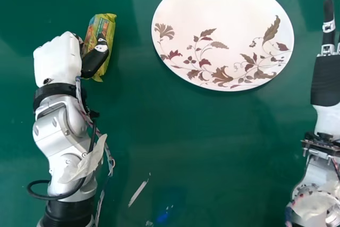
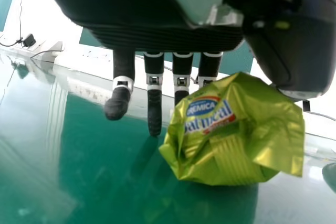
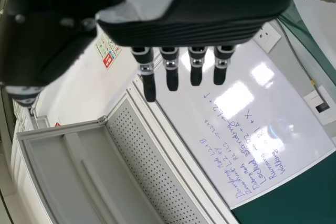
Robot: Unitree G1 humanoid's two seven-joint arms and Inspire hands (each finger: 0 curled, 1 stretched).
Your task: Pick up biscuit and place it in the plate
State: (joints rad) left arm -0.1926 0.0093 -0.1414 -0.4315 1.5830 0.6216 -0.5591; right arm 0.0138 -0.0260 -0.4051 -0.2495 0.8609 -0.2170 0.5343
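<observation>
Surface (image 1: pixel 175 142), green and glossy, lies under everything, and the oval plate (image 1: pixel 218 9) sits on its far part, right of the middle, white with leaf sprays along its near side. The right hand (image 1: pixel 326 81) is at the right edge of the head view, well apart from the plate, its fingers straight. The left hand (image 1: pixel 57 59) is palm down to the left of the plate, its fingers reaching down nearly straight, side by side and open rather than closed, with the thumb lying across the biscuit packet (image 1: pixel 108 27). That packet is on the surface at the thumb side, left of the plate. It should be light and easy to lift, with a loose, crinkly wrapper that may slide under smooth fingertips; the biscuits inside are likely stiff but brittle, so a hard squeeze could crack them. The best hold is probably across the narrow middle, thumb against one long side and fingers against the other, clear of the floppy ends. Its long axis runs mostly near to far, the far end leaning a little right.
</observation>
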